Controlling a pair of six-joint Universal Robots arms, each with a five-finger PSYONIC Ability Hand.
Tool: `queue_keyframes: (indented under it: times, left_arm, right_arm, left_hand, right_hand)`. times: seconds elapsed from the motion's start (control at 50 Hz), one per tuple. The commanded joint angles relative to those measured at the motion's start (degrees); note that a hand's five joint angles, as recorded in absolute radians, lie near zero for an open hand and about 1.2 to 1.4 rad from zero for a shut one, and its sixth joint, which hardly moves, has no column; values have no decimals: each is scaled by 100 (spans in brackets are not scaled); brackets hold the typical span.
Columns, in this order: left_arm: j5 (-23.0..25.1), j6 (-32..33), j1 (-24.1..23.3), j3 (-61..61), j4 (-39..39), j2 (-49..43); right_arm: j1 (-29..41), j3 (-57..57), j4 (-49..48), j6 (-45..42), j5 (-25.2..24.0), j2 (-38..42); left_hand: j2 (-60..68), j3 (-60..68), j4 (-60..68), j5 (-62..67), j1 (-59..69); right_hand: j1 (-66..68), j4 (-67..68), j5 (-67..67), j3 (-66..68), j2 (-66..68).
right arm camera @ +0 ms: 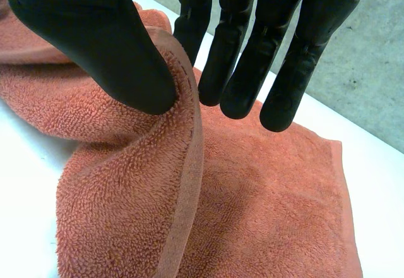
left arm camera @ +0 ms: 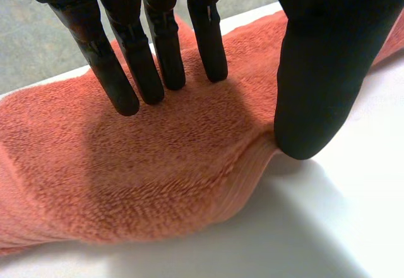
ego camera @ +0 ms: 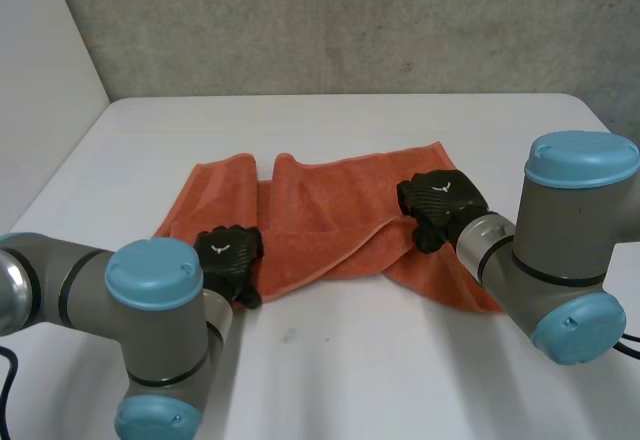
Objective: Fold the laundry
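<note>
The left hand (ego camera: 230, 258) lies palm-down, fingers (left arm camera: 163, 38) straight and slightly spread, thumb set apart. The right hand (ego camera: 440, 205) pinches a raised fold of the orange towel (ego camera: 320, 215) between thumb and straight fingers.

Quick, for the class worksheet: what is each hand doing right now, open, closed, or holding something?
Left hand: open, straight fingers on the orange towel.
Right hand: shut, pinching the towel's raised edge between thumb and fingers.

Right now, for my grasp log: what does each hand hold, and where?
Right hand pinches the orange towel by its raised hem, thumb against fingers. Left hand holds nothing: straight fingers on top, thumb at its edge.
</note>
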Motion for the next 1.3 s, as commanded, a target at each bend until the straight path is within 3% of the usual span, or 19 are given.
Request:
queue_keyframes:
  times: [0.02, 0.06, 0.08, 0.12, 0.42, 0.44, 0.46, 0.48, 0.5, 0.56, 0.72, 0.86, 1.1, 1.3]
  left_arm:
    - [-12, 465, 222, -11, 209, -91]
    - [-21, 517, 266, -55, 366, -56]
    - [-21, 517, 266, -55, 367, -56]
    - [-100, 526, 353, -81, 420, 14]
    - [-65, 535, 881, -573, 464, 1490]
    - [-39, 578, 907, -600, 464, 1587]
    - [-39, 579, 907, -600, 464, 1588]
    - [-21, 605, 934, -617, 464, 1657]
    - [-4, 649, 977, -644, 464, 1701]
    - [-4, 737, 1126, -679, 455, 1746]
    - [49, 878, 1241, -828, 385, 1807]
    - [75, 878, 1259, -925, 376, 1834]
    - [549, 895, 1584, -504, 393, 1624]
    - [638, 895, 1628, -328, 393, 1342]
  right_arm:
    - [-56, -20, 0, 0, 8, 2]
    - [-65, -38, -9, 0, 17, 2]
    - [-65, -38, -9, 0, 17, 2]
    - [-56, -47, -9, 0, 17, 2]
    - [-65, -108, 290, 44, -168, -323]
    - [-65, -134, 525, 53, -298, -340]
    - [-65, -135, 528, 53, -300, -341]
    - [-91, -204, 797, 70, -465, -332]
    - [-135, -283, 1087, 88, -606, -314]
    - [-476, -380, 1597, 97, -878, -323]
    - [-1522, -793, 2003, 97, -1266, -384]
    - [-1937, -497, 2514, 26, -1354, -463]
    - [-2289, 1972, 802, -219, -1530, -1413]
    - [-2227, 2660, -16, -614, -1513, -1431]
  left_hand:
    - [1613, 1619, 1608, 1622, 1617]
    - [2919, 2925, 2913, 2928, 2923]
    - [2925, 2931, 2920, 2934, 2929]
    - [4546, 4552, 4541, 4555, 4551]
    - [4555, 4561, 4549, 4564, 4559]
    - [4555, 4561, 4549, 4564, 4559]
    - [4555, 4561, 4549, 4564, 4559]
    - [4555, 4561, 4549, 4564, 4559]
    - [4555, 4561, 4549, 4564, 4559]
    - [4555, 4561, 4549, 4564, 4559]
    - [4555, 4561, 4549, 4564, 4559]
    - [4555, 4561, 4549, 4564, 4559]
    - [4555, 4561, 4549, 4564, 4559]
    - [4555, 4561, 4549, 4564, 4559]
  right_hand:
    - [2385, 1196, 1302, 1236, 1261]
    - [2385, 1196, 1302, 1236, 1261]
    - [2385, 1196, 1302, 1236, 1261]
    - [2385, 1196, 1302, 1236, 1261]
    - [2385, 1196, 1302, 1236, 1261]
    - [442, -747, -640, -707, -682]
    - [423, -766, -659, -726, -701]
    - [-2042, -3231, -3124, -3191, -3166]
    - [-3515, -4705, -4598, -4664, -4640]
    - [-3797, -4987, -4880, -4946, -4922]
    - [-3732, -4922, -4815, -4881, -4857]
    - [-3328, -4518, -4411, -4478, -4453]
    - [-2539, -3728, -3621, -3688, -3663]
    - [-2303, -3493, -3386, -3452, -3428]
